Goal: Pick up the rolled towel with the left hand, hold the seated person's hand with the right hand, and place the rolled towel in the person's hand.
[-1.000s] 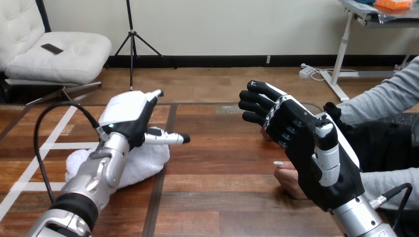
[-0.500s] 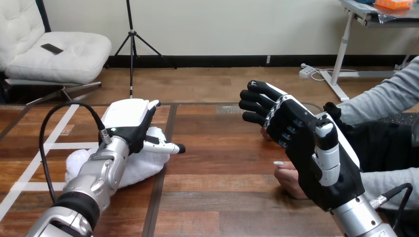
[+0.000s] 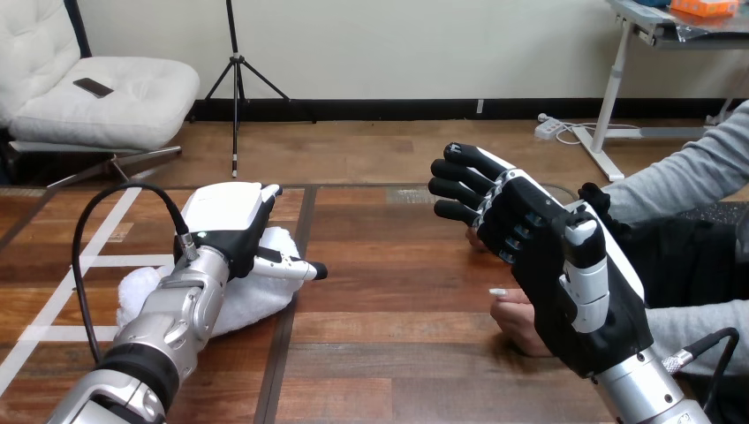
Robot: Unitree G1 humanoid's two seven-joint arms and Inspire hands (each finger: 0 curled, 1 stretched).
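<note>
The rolled white towel (image 3: 261, 297) lies on the wooden table (image 3: 389, 353) at the left. My left hand (image 3: 228, 212) sits low over the towel's far end, open, its thumb stretched out to the right above the roll; its fingers reach forward past the towel. My right hand (image 3: 548, 256) stands upright at the right, open, fingers spread and slightly bent in the air, holding nothing. The person's hand (image 3: 515, 320) rests on the table just behind and below my right palm, mostly hidden by it. I cannot tell whether the two touch.
The person's grey sleeve (image 3: 702, 325) comes in from the right edge. White tape lines (image 3: 93, 261) cross the table at the left. The table's far edge (image 3: 371, 186) runs just beyond both hands.
My left hand has sunk a little towards the towel and its thumb has dropped down and to the left. The right hand and the person's hand have stayed put.
</note>
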